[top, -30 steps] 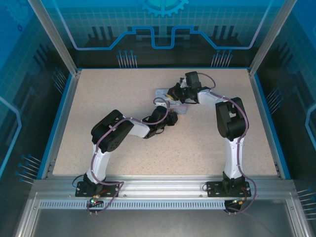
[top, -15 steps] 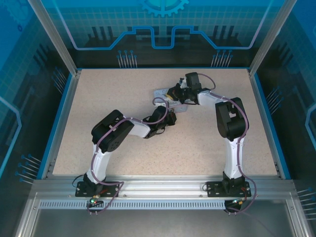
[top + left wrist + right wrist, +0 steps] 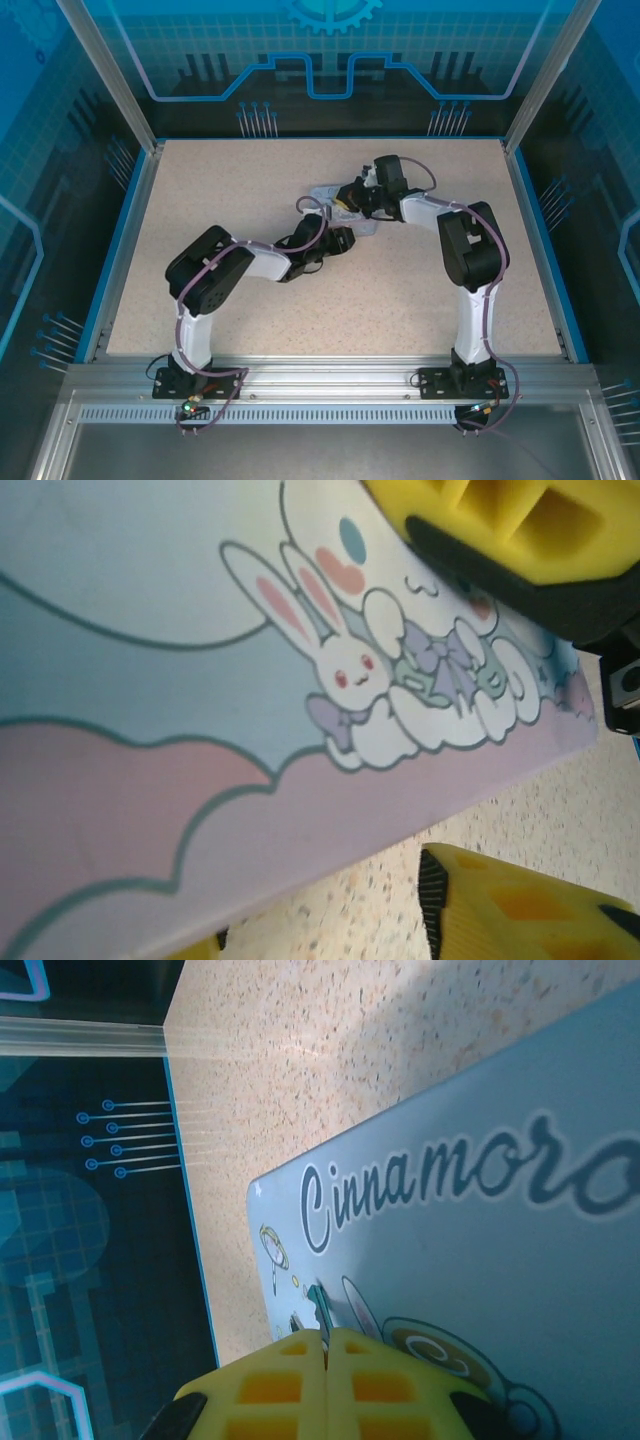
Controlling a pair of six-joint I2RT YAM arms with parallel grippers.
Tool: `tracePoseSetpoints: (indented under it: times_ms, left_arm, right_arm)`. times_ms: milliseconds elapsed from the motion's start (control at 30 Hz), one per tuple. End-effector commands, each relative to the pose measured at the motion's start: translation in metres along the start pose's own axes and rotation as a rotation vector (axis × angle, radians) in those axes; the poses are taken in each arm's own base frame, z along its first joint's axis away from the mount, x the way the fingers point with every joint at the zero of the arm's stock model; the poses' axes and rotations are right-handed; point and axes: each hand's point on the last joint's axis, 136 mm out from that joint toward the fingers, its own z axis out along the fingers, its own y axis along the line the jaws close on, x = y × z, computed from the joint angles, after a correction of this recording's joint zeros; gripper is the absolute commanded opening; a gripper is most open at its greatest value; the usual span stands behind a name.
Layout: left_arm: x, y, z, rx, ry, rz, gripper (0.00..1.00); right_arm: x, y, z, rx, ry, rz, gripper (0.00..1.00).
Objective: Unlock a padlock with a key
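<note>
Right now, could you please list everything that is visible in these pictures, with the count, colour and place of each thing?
flat tin box with cartoon rabbit print: 1, pale blue and pink, on the table, at the middle of its far half.
thin dark metal key (probably; only a sliver shows): 1, dark, sticking out between the right gripper's fingertips, over the tin.
speckled table top: 1, beige, blue rim.
see-through enclosure panels: blue, around the table.
aluminium frame rail: 1, silver, near edge.
robot arms: 2, white and black, reaching to the tin.
left gripper: 1, yellow, open, one finger partly hidden behind the tin's edge, the other beside it.
right gripper: 1, yellow, shut, over the lid.
</note>
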Motion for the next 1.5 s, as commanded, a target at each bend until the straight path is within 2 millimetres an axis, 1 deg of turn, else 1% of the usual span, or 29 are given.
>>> tracePoseSetpoints:
  times_ms: [0, 133, 300, 400, 467, 733, 900, 1067, 1267, 1367, 1467]
  left_arm:
    - [-0.010, 0.006, -0.018, 0.006, 0.008, 0.041, 0.56]
    - [0.000, 0.015, -0.027, -0.001, 0.058, 0.103, 0.58]
    - [0.014, 0.025, -0.030, -0.021, 0.100, 0.186, 0.59]
    - [0.019, 0.031, -0.027, -0.040, 0.115, 0.257, 0.59]
    - [0.020, 0.030, -0.023, -0.037, 0.115, 0.310, 0.59]
    - [0.017, 0.033, -0.003, -0.050, 0.091, 0.443, 0.59]
    - [0.017, 0.027, 0.008, -0.037, 0.074, 0.497, 0.59]
    - [0.020, 0.018, 0.014, 0.003, 0.063, 0.472, 0.60]
    - [0.019, -0.007, 0.013, 0.126, 0.049, 0.343, 0.60]
    - [0.015, -0.020, 0.013, 0.174, 0.049, 0.302, 0.60]
    - [0.014, -0.027, 0.013, 0.198, 0.048, 0.282, 0.60]
  right_arm:
    - [0.032, -0.029, 0.007, 0.095, 0.051, 0.073, 0.00]
    - [0.040, -0.031, 0.008, 0.116, 0.042, 0.086, 0.00]
    - [0.042, -0.034, 0.014, 0.122, 0.045, 0.111, 0.00]
    - [0.042, -0.033, 0.016, 0.124, 0.048, 0.112, 0.00]
    - [0.042, -0.034, 0.016, 0.128, 0.048, 0.112, 0.00]
    - [0.045, -0.036, 0.017, 0.149, 0.054, 0.113, 0.00]
    - [0.047, -0.038, 0.017, 0.168, 0.059, 0.110, 0.00]
    - [0.049, -0.040, 0.016, 0.184, 0.063, 0.102, 0.00]
    - [0.052, -0.043, 0.014, 0.200, 0.067, 0.096, 0.00]
    - [0.053, -0.046, 0.013, 0.210, 0.066, 0.094, 0.00]
    - [0.054, -0.047, 0.014, 0.212, 0.068, 0.096, 0.00]
